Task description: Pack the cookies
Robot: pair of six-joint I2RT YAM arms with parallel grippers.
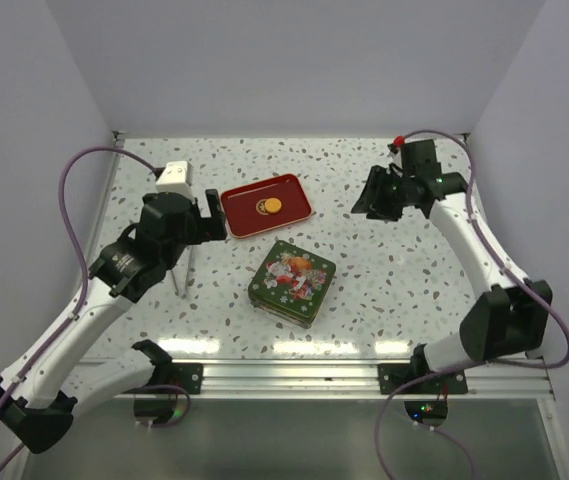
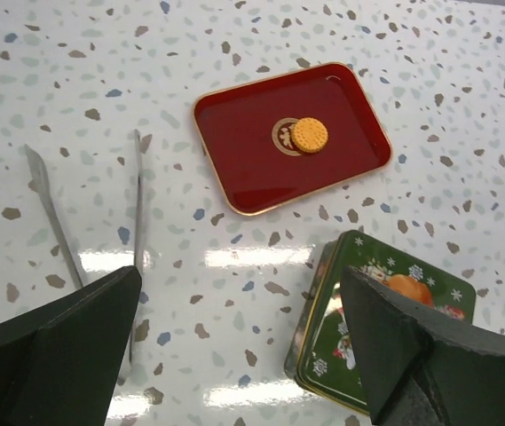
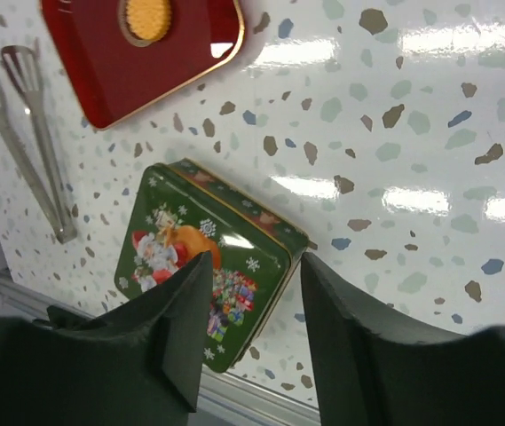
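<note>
Left gripper (image 2: 241,286) gapes empty near the tongs (image 2: 138,200), probably its tool; right gripper (image 3: 254,264) hangs part-open, empty, facing the shut tin (image 3: 181,240). One orange cookie (image 2: 309,135) lies unpacked on the tray (image 2: 243,169).
</note>
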